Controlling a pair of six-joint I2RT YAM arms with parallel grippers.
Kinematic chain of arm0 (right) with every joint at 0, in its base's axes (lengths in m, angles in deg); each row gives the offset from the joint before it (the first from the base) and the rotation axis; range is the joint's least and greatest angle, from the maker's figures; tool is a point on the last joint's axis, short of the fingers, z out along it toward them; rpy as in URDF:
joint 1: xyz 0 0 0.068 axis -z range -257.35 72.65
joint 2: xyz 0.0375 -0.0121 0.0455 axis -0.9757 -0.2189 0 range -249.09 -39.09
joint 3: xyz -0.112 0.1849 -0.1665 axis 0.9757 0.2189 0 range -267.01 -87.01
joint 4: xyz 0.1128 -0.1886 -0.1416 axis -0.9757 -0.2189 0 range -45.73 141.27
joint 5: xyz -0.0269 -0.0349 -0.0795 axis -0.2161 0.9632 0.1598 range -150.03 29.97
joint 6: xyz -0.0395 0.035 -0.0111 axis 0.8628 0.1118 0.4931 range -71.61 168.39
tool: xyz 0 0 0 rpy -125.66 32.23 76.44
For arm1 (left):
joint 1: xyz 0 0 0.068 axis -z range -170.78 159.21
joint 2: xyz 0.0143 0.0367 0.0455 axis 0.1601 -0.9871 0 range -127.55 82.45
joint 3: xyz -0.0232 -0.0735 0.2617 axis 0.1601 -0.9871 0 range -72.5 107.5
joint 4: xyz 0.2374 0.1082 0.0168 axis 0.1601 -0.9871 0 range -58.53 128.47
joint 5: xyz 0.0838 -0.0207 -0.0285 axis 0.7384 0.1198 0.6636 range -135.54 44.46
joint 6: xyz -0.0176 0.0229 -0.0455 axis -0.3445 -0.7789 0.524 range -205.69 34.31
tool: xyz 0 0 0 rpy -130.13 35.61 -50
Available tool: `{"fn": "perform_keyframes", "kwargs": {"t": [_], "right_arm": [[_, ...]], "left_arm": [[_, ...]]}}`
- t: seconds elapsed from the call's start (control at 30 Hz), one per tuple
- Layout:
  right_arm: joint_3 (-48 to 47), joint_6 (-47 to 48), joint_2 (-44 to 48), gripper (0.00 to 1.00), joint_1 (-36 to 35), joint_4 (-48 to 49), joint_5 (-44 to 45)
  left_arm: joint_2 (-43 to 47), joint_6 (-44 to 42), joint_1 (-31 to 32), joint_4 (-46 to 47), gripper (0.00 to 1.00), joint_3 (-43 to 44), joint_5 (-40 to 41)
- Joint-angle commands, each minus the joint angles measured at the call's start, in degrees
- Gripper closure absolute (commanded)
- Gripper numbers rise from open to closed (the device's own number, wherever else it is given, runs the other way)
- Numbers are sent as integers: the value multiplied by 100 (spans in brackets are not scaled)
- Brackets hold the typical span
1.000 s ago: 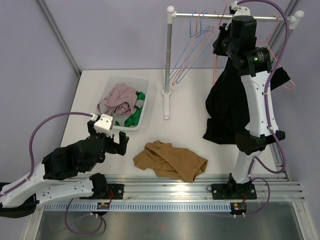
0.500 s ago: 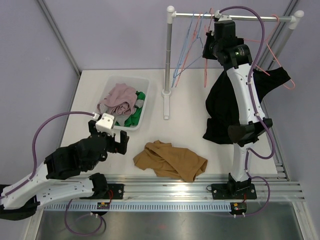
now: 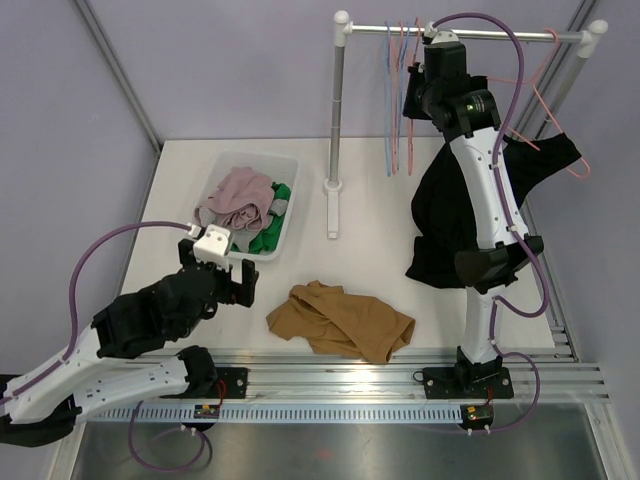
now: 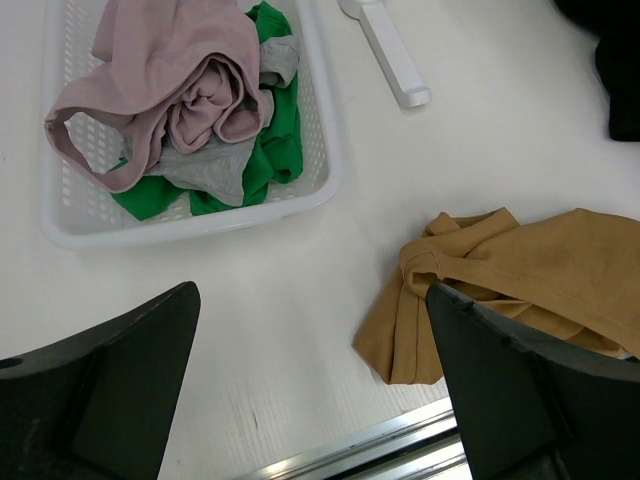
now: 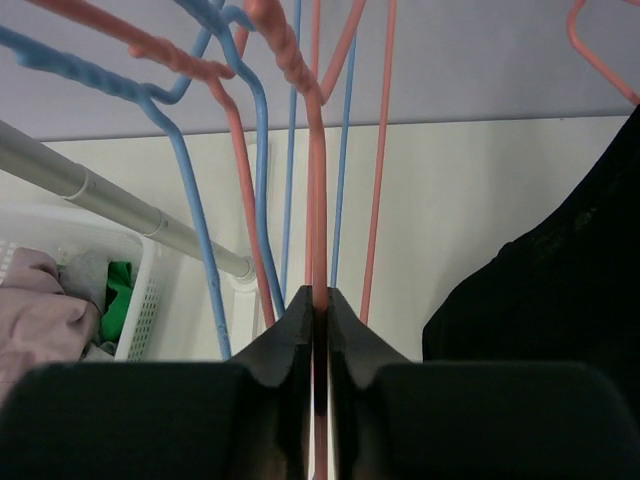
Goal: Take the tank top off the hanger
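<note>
Right gripper point(image 5: 318, 298) clamped on a seemingly bare coral hanger point(image 5: 317, 200), left gripper point(image 4: 310, 292) spread empty: the black tank top point(image 3: 435, 215) may be left hanging.

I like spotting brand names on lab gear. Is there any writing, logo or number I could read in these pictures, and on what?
No text can be read in any view.
On the left base sticker: too small to read.
On the right base sticker: too small to read.
On the black tank top, coral hanger, tan garment and white basket: no print shows.
</note>
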Motion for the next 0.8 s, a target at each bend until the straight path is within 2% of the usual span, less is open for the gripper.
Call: {"fn": "perform_keyframes", "kwargs": {"t": [0.0, 0.1, 0.17, 0.27, 0.4, 0.43, 0.57, 0.6, 0.67, 0.7, 0.77], "right_arm": [[-214, 184, 110, 74, -44, 163, -4], [57, 228, 372, 64, -53, 197, 13], [199, 263, 549, 61, -52, 197, 57], [506, 281, 988, 50, -52, 127, 206], [1417, 263, 2022, 19, -44, 223, 155], [1612, 263, 2235, 1, -52, 267, 76], [2824, 184, 3412, 1, -44, 626, -346], [3462, 149, 3955, 0, -44, 706, -591], [4160, -79, 4546, 0, -52, 1117, -855], [4903, -158, 5167, 1, -44, 1277, -1179], [5514, -395, 5724, 1, -44, 1584, -1357]], "left_arm": [[-94, -87, -78, 264, 1, 9, -123], [-103, -122, -174, 342, 1, 0, -255], [-103, -149, -218, 378, 1, 9, -334], [-225, -105, -262, 387, 1, 131, -431], [-821, 403, -289, 325, 1, 403, -632], [-963, 509, -289, 334, 1, 465, -712], [-1710, 896, -210, 921, 1, 299, -1528], [-1833, 993, -158, 1219, 1, 186, -1747], [-2281, 1037, 18, 1475, 1, 97, -1933], [-2465, 1046, 54, 1720, 1, 62, -2204], [-2973, 1046, 185, 1924, 1, 9, -2425]]}}
